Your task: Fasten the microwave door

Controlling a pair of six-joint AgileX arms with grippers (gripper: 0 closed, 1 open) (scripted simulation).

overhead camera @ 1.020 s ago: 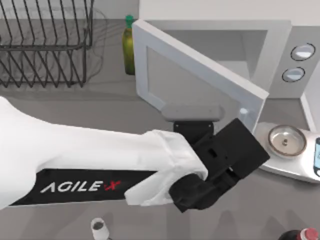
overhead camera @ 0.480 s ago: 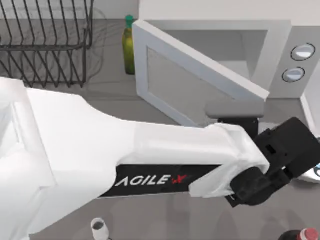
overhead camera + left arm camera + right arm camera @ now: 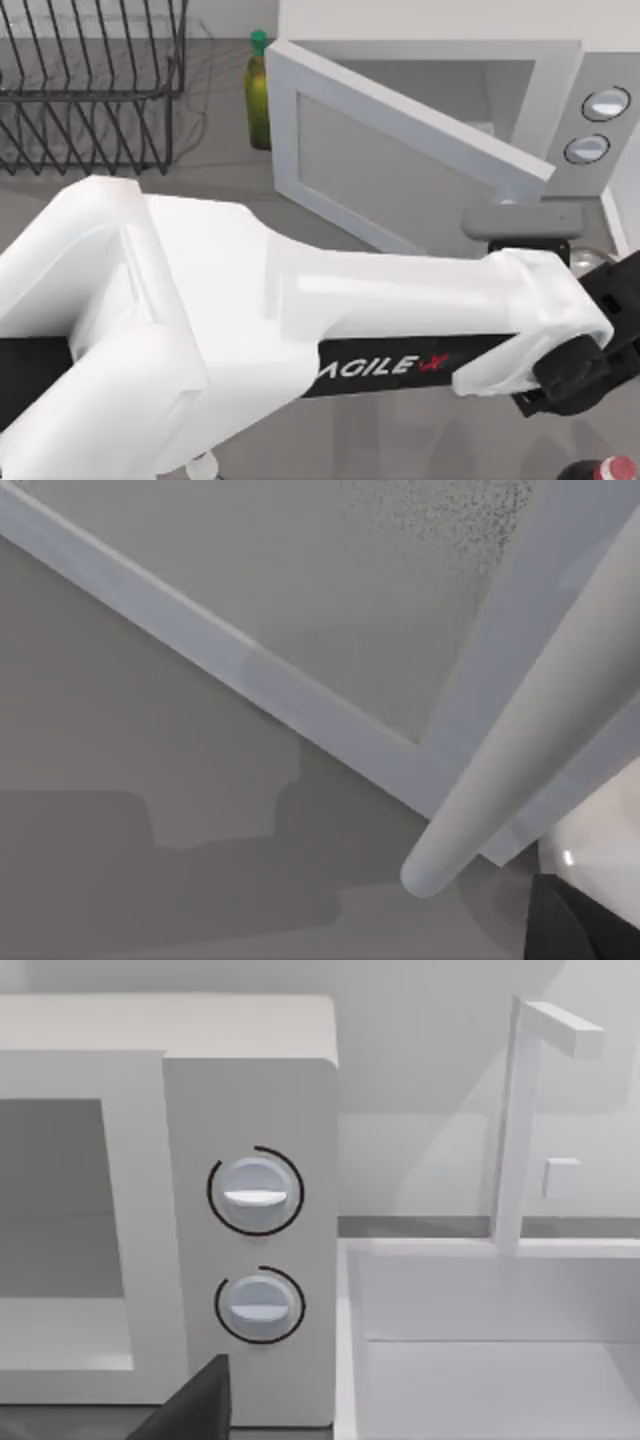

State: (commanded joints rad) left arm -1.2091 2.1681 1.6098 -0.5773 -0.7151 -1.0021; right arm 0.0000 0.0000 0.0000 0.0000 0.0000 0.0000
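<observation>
Jaws on the left arm's gripper (image 3: 585, 350) sit just beyond the microwave door's (image 3: 400, 175) free edge, grip unreadable. Door stands ajar, swung out left of the microwave body (image 3: 590, 90); closing remains.

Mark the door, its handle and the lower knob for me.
door (image 3: 400, 185): top view, on the grey window of the open panel.
handle (image 3: 530, 725): left wrist view, mid-length on the pale bar.
lower knob (image 3: 259, 1304): right wrist view, centre of the dial on the microwave body.
</observation>
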